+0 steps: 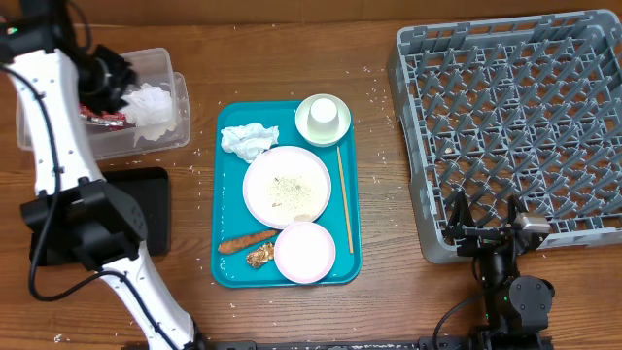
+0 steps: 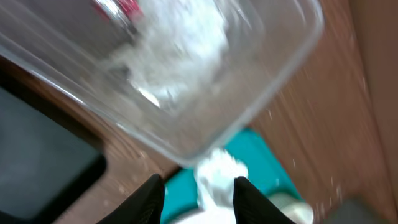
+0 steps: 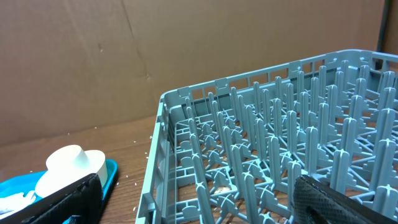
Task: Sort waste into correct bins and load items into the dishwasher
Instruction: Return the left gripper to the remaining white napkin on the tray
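A teal tray (image 1: 225, 262) holds a crumpled white napkin (image 1: 247, 142), an upturned white cup (image 1: 323, 117), a white plate with crumbs (image 1: 287, 187), a chopstick (image 1: 345, 199), a pink bowl (image 1: 304, 251) and orange and brown food scraps (image 1: 248, 241). My left gripper (image 1: 115, 78) hovers over the clear plastic bin (image 1: 165, 53), which holds white tissue (image 1: 151, 105) and a red wrapper (image 1: 102, 119). In the blurred left wrist view its fingers (image 2: 198, 183) are open and empty. My right gripper (image 1: 483, 219) is open and empty (image 3: 196, 186) at the front edge of the grey dish rack (image 1: 505, 117).
A black tray (image 1: 146, 194) sits left of the teal tray, below the clear bin. The right wrist view shows the rack's pegs (image 3: 249, 124), the cup (image 3: 68, 168) and the tray's edge (image 3: 109, 171). Crumbs are scattered on the wooden table.
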`<state>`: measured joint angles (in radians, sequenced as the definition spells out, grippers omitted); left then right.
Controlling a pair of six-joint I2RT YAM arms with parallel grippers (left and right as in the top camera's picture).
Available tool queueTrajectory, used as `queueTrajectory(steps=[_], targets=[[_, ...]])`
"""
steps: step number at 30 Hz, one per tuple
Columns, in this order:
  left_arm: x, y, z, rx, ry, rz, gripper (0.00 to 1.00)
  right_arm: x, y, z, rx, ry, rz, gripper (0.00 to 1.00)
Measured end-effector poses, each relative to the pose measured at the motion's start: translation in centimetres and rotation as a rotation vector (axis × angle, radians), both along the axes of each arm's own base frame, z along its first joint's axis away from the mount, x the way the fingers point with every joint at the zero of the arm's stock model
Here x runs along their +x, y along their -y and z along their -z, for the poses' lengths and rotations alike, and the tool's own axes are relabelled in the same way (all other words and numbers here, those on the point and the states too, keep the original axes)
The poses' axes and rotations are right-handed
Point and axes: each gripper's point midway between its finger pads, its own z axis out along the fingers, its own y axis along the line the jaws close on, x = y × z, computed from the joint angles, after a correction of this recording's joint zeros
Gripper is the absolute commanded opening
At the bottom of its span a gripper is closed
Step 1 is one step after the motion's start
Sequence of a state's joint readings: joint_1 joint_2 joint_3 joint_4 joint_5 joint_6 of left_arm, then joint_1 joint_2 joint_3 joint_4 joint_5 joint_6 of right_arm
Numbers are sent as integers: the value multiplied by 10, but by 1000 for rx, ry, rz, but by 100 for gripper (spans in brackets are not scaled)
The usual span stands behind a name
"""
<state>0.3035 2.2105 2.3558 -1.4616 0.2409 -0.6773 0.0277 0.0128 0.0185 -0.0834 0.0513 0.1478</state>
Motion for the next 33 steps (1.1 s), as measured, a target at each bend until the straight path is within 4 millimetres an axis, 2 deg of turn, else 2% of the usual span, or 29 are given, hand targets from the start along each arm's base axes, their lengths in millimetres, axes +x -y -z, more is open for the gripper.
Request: queueTrajectory(steps=[7,11,14,16,17,24,29,33], targets=[[-15,84,4,-43,-89,220,50,0,0,0,0,0,0,100],[-25,117,8,7,-142,300,52,0,0,0,0,0,0,100],[-28,138,9,49,-164,323,56,0,0,0,0,0,0,100],[-29,149,10,73,-174,300,83,0,0,0,0,0,0,100],[-28,152,11,80,-177,279,88,0,0,0,0,0,0,100],[-18,156,32,86,-217,79,90,0,0,0,0,0,0,100],[-13,163,72,46,-307,19,83,0,0,0,0,0,0,100],[-15,173,102,-11,-388,8,81,0,0,0,0,0,0,100]])
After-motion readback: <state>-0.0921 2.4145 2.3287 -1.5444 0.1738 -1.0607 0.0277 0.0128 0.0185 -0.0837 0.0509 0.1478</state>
